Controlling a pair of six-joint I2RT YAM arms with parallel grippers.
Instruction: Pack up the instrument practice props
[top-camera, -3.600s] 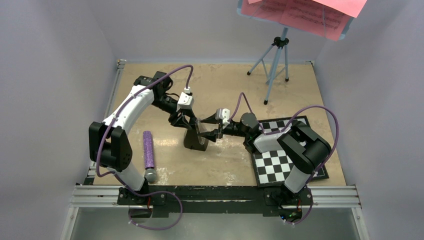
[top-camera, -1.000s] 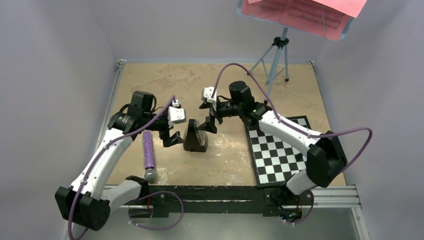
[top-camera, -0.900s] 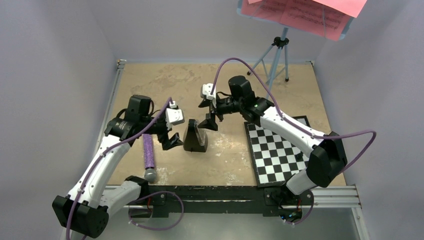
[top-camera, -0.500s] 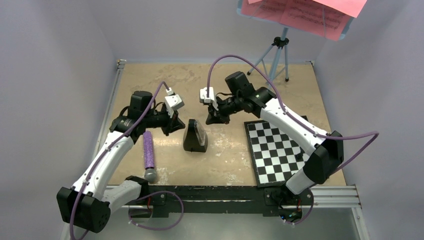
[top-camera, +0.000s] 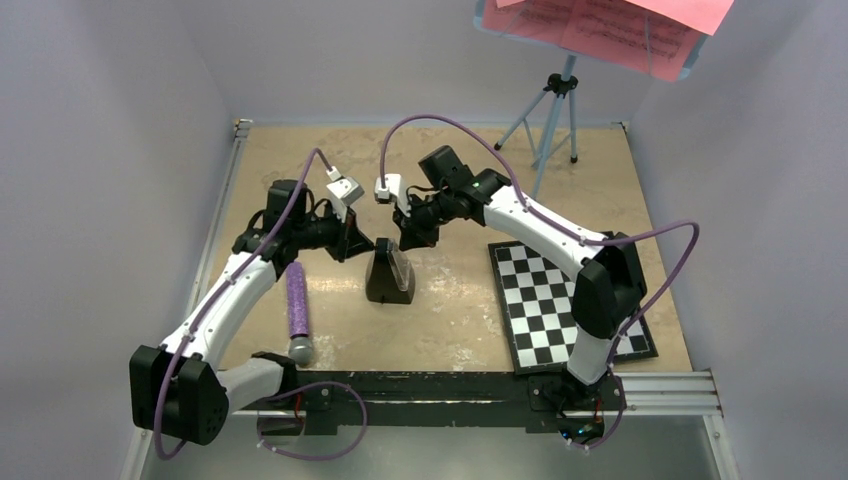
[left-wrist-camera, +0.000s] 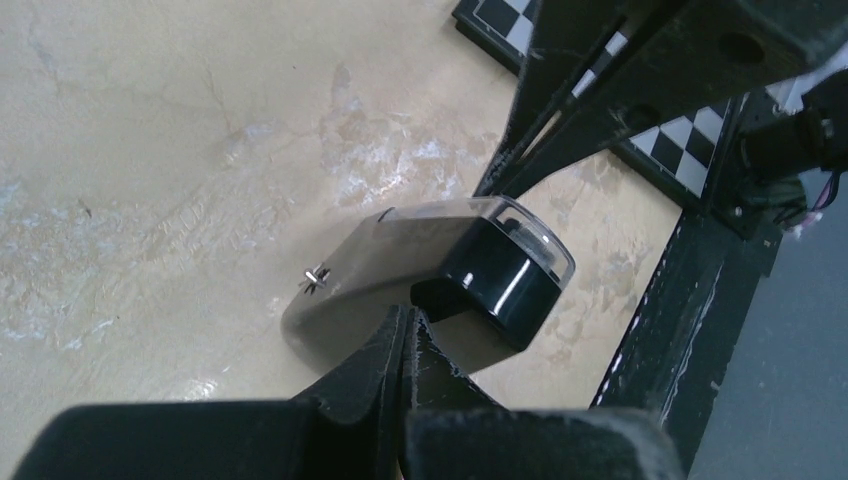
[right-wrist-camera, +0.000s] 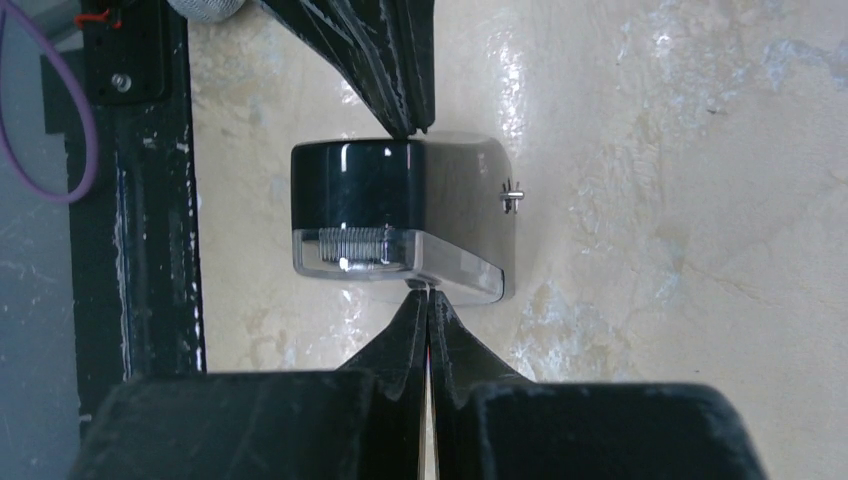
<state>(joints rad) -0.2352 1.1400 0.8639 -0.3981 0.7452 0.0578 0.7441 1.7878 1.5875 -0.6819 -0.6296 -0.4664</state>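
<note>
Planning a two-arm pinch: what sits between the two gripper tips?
The black metronome stands between them, its clear cover facing the right gripper and its back toward the left gripper. The right wrist view shows this best.

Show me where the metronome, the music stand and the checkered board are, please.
metronome (top-camera: 390, 282), overhead view, on its black body.
music stand (top-camera: 561, 85), overhead view, on the hub above its legs.
checkered board (top-camera: 545, 300), overhead view, on its bare squares.

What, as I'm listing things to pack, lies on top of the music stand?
Overlapping pink pages of printed music lie on the stand. They cover its tray except a blue edge, and the frame cuts off their tops.
</note>
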